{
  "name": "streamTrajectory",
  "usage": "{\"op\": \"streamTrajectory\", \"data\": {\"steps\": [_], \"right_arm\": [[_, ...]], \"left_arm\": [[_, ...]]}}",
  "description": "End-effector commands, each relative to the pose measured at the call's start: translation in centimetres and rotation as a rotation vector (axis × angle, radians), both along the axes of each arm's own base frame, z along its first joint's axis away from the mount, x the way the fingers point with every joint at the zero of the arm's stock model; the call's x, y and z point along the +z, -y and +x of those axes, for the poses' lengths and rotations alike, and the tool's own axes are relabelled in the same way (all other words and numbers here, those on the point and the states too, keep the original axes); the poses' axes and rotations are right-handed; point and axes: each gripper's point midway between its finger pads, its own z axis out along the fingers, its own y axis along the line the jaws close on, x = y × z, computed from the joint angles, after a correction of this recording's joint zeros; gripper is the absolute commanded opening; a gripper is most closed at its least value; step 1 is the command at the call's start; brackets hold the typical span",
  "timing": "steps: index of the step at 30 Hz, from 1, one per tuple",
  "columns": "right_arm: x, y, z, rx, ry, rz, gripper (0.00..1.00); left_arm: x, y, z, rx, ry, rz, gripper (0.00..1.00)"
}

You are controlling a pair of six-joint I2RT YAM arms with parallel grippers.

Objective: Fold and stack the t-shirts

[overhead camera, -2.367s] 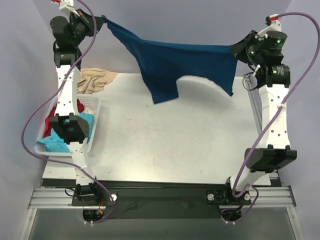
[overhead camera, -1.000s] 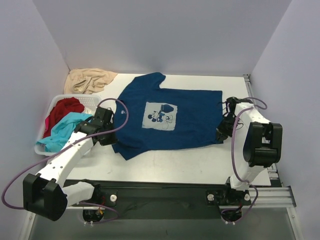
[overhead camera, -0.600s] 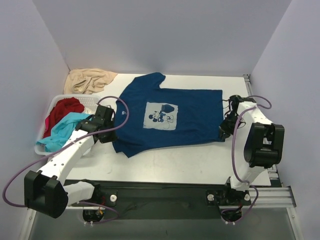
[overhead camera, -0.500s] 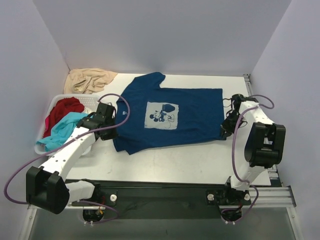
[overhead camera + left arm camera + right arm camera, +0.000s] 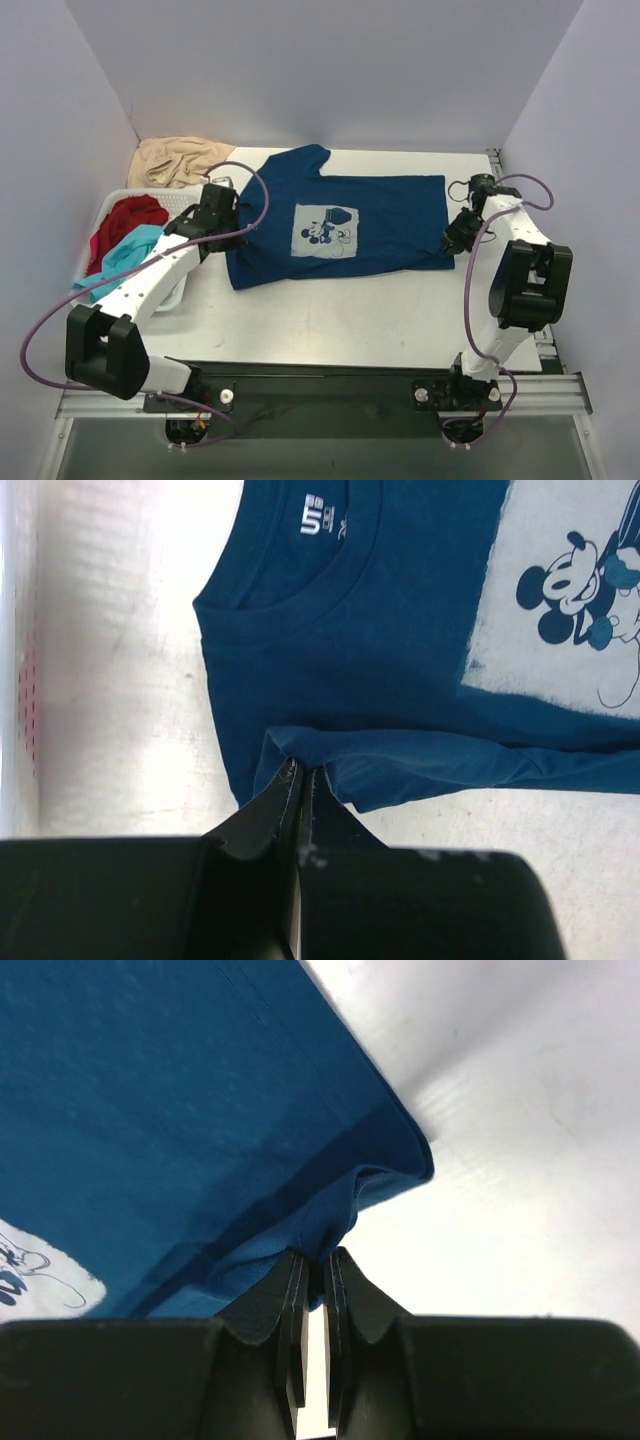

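Pinches a folded edge of the navy t-shirt (image 5: 385, 225), near its collar (image 5: 300, 575), in the clenched left gripper (image 5: 300, 776) at centre left. Pinches the bunched hem corner in the clenched right gripper (image 5: 315, 1260) at centre right. Holds the shirt with its near edge lifted off the bench (image 5: 350, 320), print (image 5: 325, 228) up, mid-frame. Further left, has a red t-shirt (image 5: 125, 217) and a turquoise t-shirt (image 5: 128, 255) in a basket (image 5: 182, 202); upper left, beige cloth (image 5: 180, 160).

— What sort of place was this?
— A robot lab cell: plain pale walls (image 5: 330, 70) closed in a white table (image 5: 330, 320) beyond the left pincer (image 5: 303, 773) and beside the right pincer (image 5: 312, 1260).
— And nearer?
— In front of both ran an aluminium rail (image 5: 545, 395), with purple cable (image 5: 467, 320) looping up from it.
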Motion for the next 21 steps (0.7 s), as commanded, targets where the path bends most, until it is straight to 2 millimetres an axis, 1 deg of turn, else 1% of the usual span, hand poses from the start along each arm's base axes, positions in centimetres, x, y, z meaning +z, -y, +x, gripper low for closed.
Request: {"op": "streamTrajectory", "data": {"steps": [1, 6, 7, 8, 10, 14, 16, 17, 18, 21], "right_arm": [[0.0, 0.2, 1.1, -0.011, 0.009, 0.014, 0.00], [-0.4, 0.2, 2.4, -0.021, 0.028, 0.023, 0.00], [-0.3, 0.3, 2.9, -0.024, 0.037, 0.022, 0.00], [-0.3, 0.3, 3.2, -0.027, 0.042, 0.023, 0.00], [0.0, 0.4, 3.9, -0.032, 0.055, 0.024, 0.00], [0.3, 0.3, 4.8, -0.033, 0.075, 0.035, 0.00], [0.1, 0.3, 5.0, -0.033, 0.075, 0.042, 0.00], [0.2, 0.3, 5.2, -0.035, 0.080, 0.046, 0.00], [0.1, 0.2, 5.3, -0.034, 0.078, 0.048, 0.00], [-0.1, 0.2, 5.6, -0.033, 0.081, 0.053, 0.00]], "left_arm": [[2.8, 0.6, 3.3, -0.010, 0.126, -0.001, 0.00], [3.5, 0.0, 5.2, -0.005, 0.161, 0.045, 0.00], [3.7, 0.0, 5.8, 0.004, 0.165, 0.050, 0.00], [3.6, -0.5, 6.2, 0.020, 0.168, 0.058, 0.00], [4.0, -0.6, 7.2, 0.028, 0.192, 0.051, 0.00], [4.6, -1.6, 9.2, 0.058, 0.216, 0.045, 0.00], [4.5, -1.6, 9.9, 0.060, 0.217, 0.038, 0.00], [4.9, -1.5, 10.5, 0.056, 0.231, 0.033, 0.00], [4.4, -1.2, 10.7, 0.046, 0.220, 0.031, 0.00], [4.6, -1.2, 11.7, 0.045, 0.236, 0.028, 0.00]]}}
